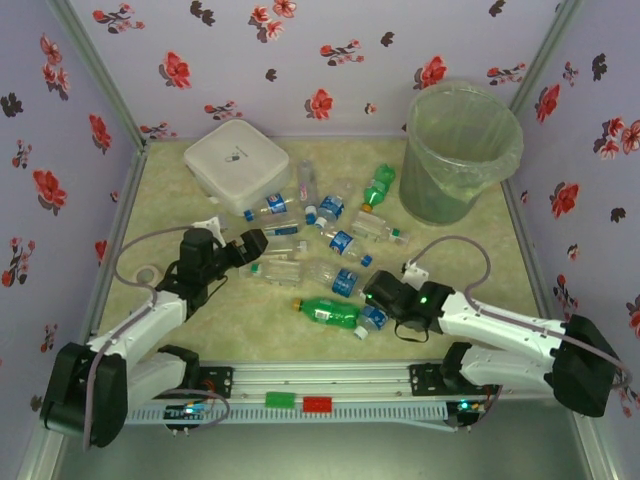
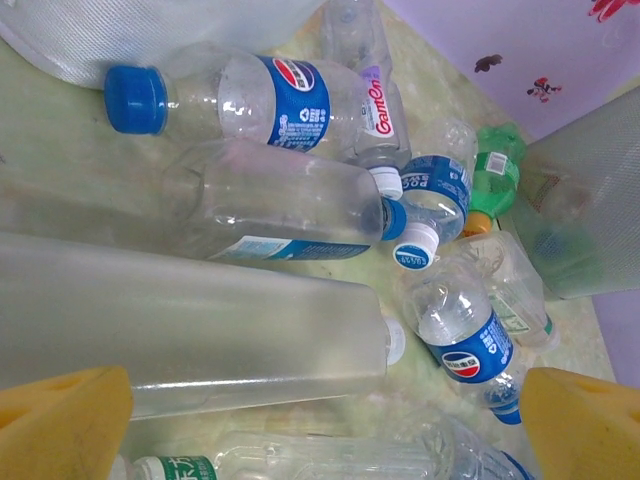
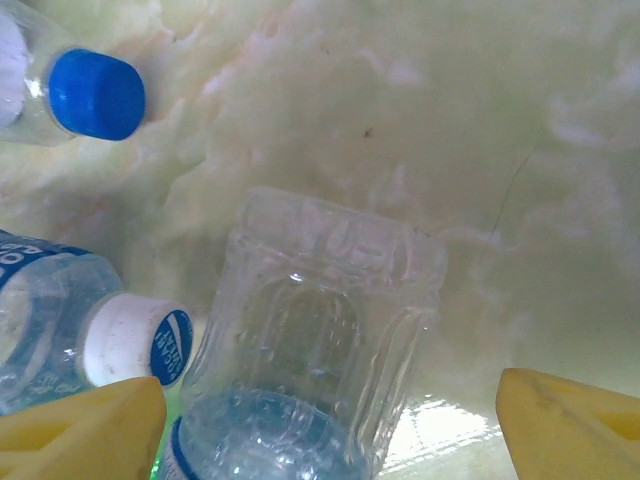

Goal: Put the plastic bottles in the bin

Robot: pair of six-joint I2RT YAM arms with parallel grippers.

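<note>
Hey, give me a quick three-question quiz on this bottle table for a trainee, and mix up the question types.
1. True or false: the bin stands upright near the far right corner of the table.
2. What lies between the open fingers of the right gripper? A: a clear bottle. B: a spoon. C: a red bottle.
3. Fill in: in the top view, the white box sits to the ____ of the bin.

Key: 1 true; 2 A; 3 left.
</note>
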